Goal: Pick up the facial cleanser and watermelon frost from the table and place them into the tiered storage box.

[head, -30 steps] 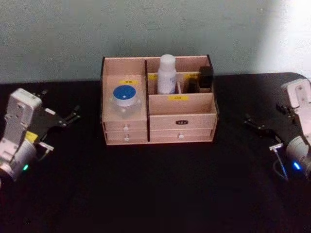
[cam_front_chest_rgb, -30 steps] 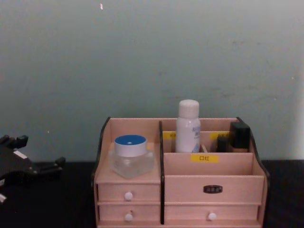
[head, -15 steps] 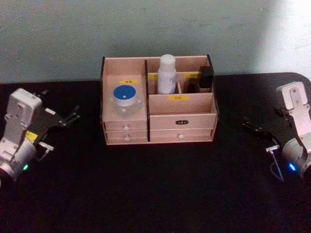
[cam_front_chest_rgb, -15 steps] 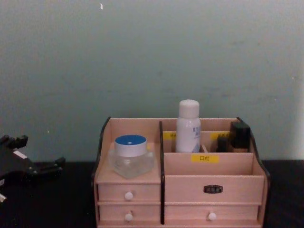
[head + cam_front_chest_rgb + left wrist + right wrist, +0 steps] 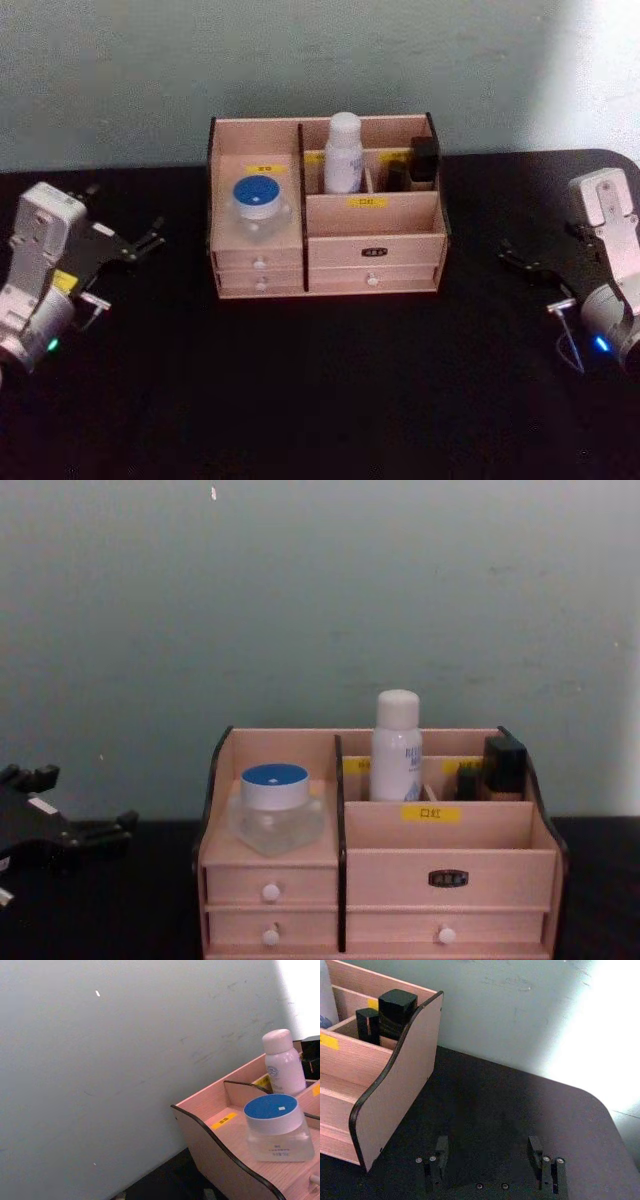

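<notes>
Facial cleanser (image 5: 343, 152) stands upright in a rear compartment of the tiered storage box (image 5: 375, 245), well off to the right of our left hand (image 5: 140, 245) and to the left of our right hand (image 5: 527, 265). Watermelon frost (image 5: 260, 208) sits in the box's left compartment, on the side nearer the left hand, with the two small white-knobbed drawers (image 5: 261, 273) below it. We see a small dark bottle (image 5: 423, 163) in a rear compartment on the side nearer the right hand, apart from the cleanser. Left hand hangs over the black worktop (image 5: 330, 390) clear of the box, holding nothing; its fingers are spread wide. Right hand sits over the worktop beside the box's dark-edged side wall, fingers (image 5: 441, 1149) spread wide and empty.
</notes>
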